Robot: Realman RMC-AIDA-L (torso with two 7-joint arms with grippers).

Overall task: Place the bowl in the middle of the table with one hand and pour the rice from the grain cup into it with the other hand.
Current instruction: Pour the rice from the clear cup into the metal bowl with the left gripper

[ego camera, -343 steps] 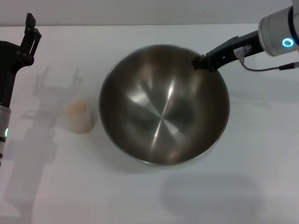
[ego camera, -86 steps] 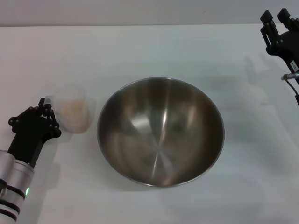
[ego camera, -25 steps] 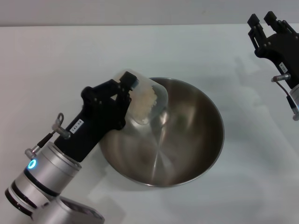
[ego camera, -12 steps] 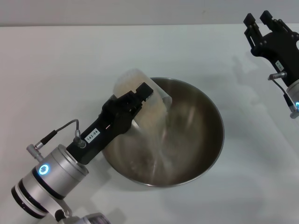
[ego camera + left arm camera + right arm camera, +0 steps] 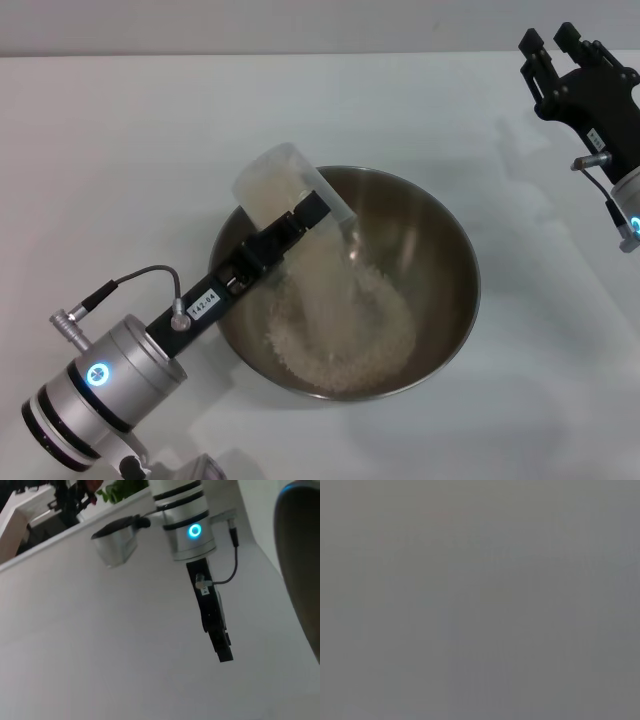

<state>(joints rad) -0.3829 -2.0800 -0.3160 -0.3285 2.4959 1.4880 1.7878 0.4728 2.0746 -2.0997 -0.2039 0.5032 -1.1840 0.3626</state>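
The steel bowl point(image 5: 440, 260) stands in the middle of the white table point(image 5: 150, 130). A heap of rice point(image 5: 340, 340) lies on its bottom, and a thin stream of grains runs down to it. The clear grain cup point(image 5: 283, 186) is tipped mouth-down over the bowl's left rim, some rice still inside. My left gripper point(image 5: 300, 213) is shut on the cup, its arm reaching in from the lower left. My right gripper point(image 5: 551, 42) hangs open over the table's far right corner, holding nothing. The right wrist view shows only flat grey.
In the left wrist view my right arm point(image 5: 210, 605) shows farther off over bare white table, with a dark curved edge point(image 5: 300, 570) at one side. White tabletop point(image 5: 560, 380) lies all round the bowl.
The left gripper has tipped the grain cup further over the bowl's rim. Rice has poured out and now lies as a heap in the bowl. The right gripper has moved aside and opened.
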